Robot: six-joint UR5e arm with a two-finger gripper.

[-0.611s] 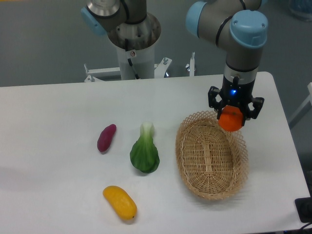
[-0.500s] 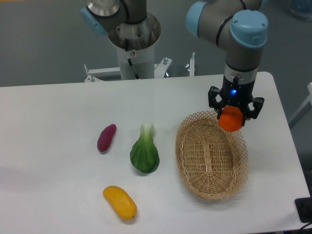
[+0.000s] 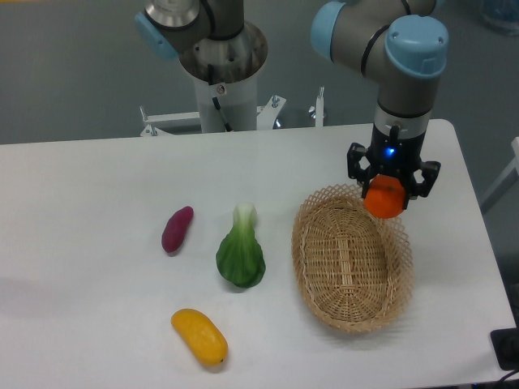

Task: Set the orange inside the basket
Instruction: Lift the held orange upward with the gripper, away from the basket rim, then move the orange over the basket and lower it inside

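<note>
The orange is a small bright-orange fruit held between the black fingers of my gripper. The gripper is shut on it and hangs above the far right rim of the basket, a large oval tan wicker basket with a lacy rim on the right half of the white table. The basket's inside shows nothing in it. The upper part of the orange is hidden by the gripper body.
A green bok choy lies left of the basket. A purple sweet potato lies further left. A yellow-orange mango-like fruit lies near the front. The robot base stands behind the table. The table's right edge is near the basket.
</note>
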